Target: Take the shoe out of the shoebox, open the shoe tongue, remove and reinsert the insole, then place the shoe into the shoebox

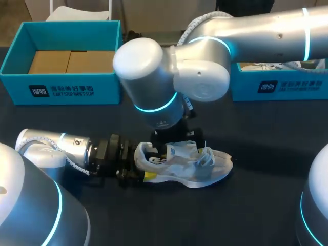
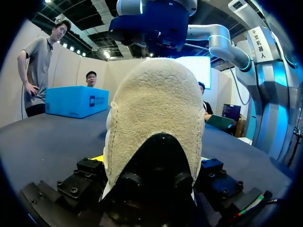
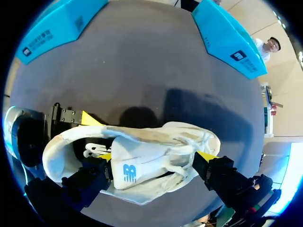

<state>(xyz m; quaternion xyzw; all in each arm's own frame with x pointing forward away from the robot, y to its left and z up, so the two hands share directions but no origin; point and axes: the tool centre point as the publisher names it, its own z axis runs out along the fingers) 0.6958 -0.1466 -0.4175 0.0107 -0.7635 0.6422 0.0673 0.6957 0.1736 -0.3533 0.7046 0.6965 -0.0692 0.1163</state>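
A white sneaker (image 1: 197, 165) sits upright on the dark table (image 1: 154, 220), toe to the right. My left gripper (image 1: 146, 166) comes in low from the left and is shut on the heel. In the left wrist view the fuzzy heel (image 2: 156, 123) fills the space between its fingers. My right gripper (image 3: 156, 158) hangs directly over the shoe (image 3: 156, 142), open wide. One yellow tip is at the collar and the other near the toe. A white flap with a blue logo (image 3: 137, 168) lies between them. In the head view the right gripper (image 1: 177, 142) is mostly hidden by its wrist.
A teal shoebox (image 1: 61, 84) with brown cardboard inside stands at the back left. A second teal box (image 1: 279, 87) stands at the back right, partly behind my right arm. Bare dark table lies in front of the shoe and to its right.
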